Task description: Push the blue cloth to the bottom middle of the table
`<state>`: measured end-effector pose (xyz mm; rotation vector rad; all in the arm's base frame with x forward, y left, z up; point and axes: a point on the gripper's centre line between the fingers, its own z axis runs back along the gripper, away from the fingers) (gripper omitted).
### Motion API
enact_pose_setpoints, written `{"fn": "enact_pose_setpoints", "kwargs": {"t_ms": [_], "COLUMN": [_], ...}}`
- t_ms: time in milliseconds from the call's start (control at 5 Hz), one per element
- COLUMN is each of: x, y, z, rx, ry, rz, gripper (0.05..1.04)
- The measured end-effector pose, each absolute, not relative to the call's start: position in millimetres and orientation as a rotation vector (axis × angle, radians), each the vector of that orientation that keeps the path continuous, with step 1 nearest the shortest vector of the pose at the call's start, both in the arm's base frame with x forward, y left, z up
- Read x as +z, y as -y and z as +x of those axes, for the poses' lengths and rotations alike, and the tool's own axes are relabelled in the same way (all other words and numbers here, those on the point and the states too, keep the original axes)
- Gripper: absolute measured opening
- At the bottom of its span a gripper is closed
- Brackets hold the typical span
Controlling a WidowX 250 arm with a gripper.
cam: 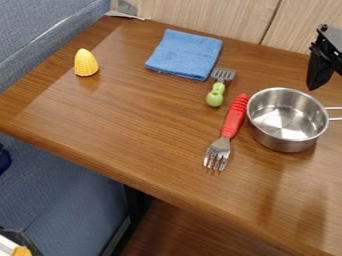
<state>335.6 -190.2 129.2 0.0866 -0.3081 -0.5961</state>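
Blue cloth, apart from empty steel pot.

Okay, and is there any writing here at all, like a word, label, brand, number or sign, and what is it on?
There are none that I can read.
I make out no lettering on the folded blue cloth, yellow corn-shaped toy, green-handled spatula, red-handled metal fork, shiny metal pot or brown wooden table.
Any very small marks would be too small to tell.
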Motion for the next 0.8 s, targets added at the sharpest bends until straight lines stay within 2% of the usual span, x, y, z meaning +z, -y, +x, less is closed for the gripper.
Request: {"fn": "enact_pose_setpoints", "kwargs": {"t_ms": [400, 600, 800], "x": [112, 114, 128], "y": [172, 148, 131], "z": [340, 349, 353], "rx": [-0.537, -0.462, -0.405], "ry": [0.253, 0.249, 0.276], "rz": [0.109, 0.127, 0.143], "gripper": [1.001, 1.001, 1.001]}}
